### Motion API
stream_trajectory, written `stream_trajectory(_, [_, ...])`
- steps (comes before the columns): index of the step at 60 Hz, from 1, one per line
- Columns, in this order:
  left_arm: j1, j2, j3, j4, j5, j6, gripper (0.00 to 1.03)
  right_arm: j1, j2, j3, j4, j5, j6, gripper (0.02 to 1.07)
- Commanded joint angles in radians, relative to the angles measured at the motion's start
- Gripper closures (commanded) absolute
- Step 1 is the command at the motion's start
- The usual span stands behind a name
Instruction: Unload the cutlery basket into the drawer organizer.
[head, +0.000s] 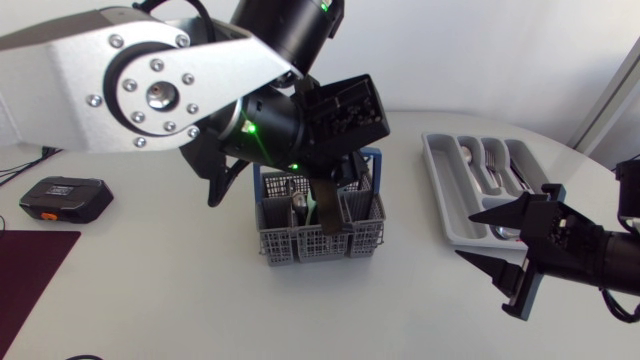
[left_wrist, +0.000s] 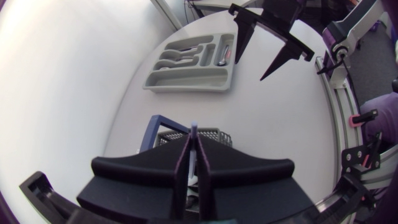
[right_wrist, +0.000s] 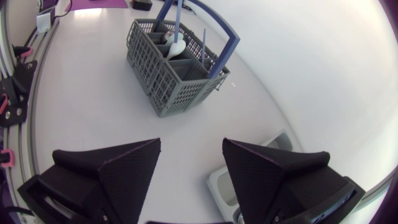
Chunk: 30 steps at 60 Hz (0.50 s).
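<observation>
Cutlery basket (head: 320, 238) mid-table, drawer organizer (head: 446, 192) right of it, utensil (left_wrist: 194, 128) in left pincer (left_wrist: 194, 150) above basket.

Left tool (left_wrist: 194, 140): matt black, plastic look. Cutlery handle (left_wrist: 194, 127) pinched in it is pale and smooth.
Right tool (right_wrist: 191, 155): same matt black.
Basket (head: 282, 245) under left tool: grey plastic lattice, blue plastic hoop (head: 257, 186).
Organizer (head: 437, 190) beside right tool: smooth grey plastic. Its cutlery (head: 492, 165): glossy metal.
Desk (head: 150, 290): white, matt.
Left arm link (head: 60, 70): brushed silver metal.

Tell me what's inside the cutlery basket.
A spoon shows in the cutlery basket, plus a thin handle pinched by the left end effector, which hides only part of the basket from above.
</observation>
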Motion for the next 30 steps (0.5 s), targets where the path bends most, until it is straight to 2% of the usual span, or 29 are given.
stream_trajectory(1, [-0.01, -0.031, 0.033, -0.007, 0.028, -0.049, 1.0, 0.052, -0.011, 0.047, -0.009, 0.003, 0.11, 0.34])
stream_trajectory(6, [-0.01, -0.036, 0.056, -0.009, 0.057, -0.102, 1.0, 0.112, -0.007, 0.099, -0.003, 0.006, 0.217, 0.34])
stream_trajectory(15, [0.016, -0.031, 0.111, -0.027, 0.181, -0.237, 1.0, 0.271, 0.07, 0.201, 0.034, 0.006, 0.439, 0.34])
stream_trajectory(30, [0.065, -0.019, 0.122, -0.035, 0.321, -0.342, 1.0, 0.397, 0.174, 0.259, 0.113, 0.005, 0.608, 0.35])
